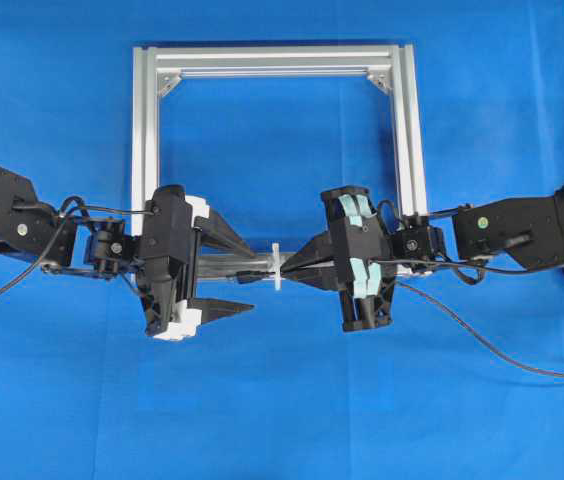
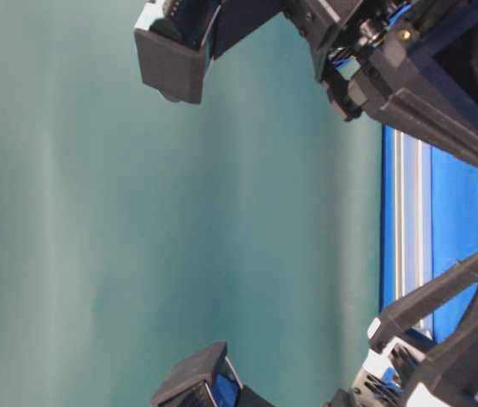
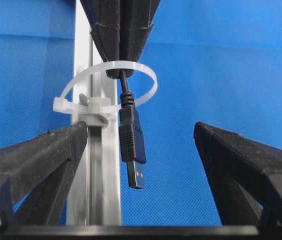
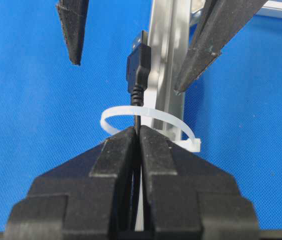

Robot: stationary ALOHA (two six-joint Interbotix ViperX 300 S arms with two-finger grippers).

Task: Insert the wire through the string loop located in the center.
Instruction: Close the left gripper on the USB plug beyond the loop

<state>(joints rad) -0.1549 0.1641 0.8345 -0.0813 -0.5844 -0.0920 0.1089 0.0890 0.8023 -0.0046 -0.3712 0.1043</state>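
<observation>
The white string loop stands upright on the near bar of the silver frame. The black wire runs through the loop, and its plug hangs free on the left side of it. My right gripper is shut on the wire just behind the string loop, tips almost touching it. My left gripper is open, one finger on each side of the plug, touching nothing. From above, the left gripper and the right gripper face each other across the loop.
The rest of the wire trails off to the right over the blue cloth. The frame bar lies beside my left gripper's left finger. The table-level view shows only arm parts and a frame bar.
</observation>
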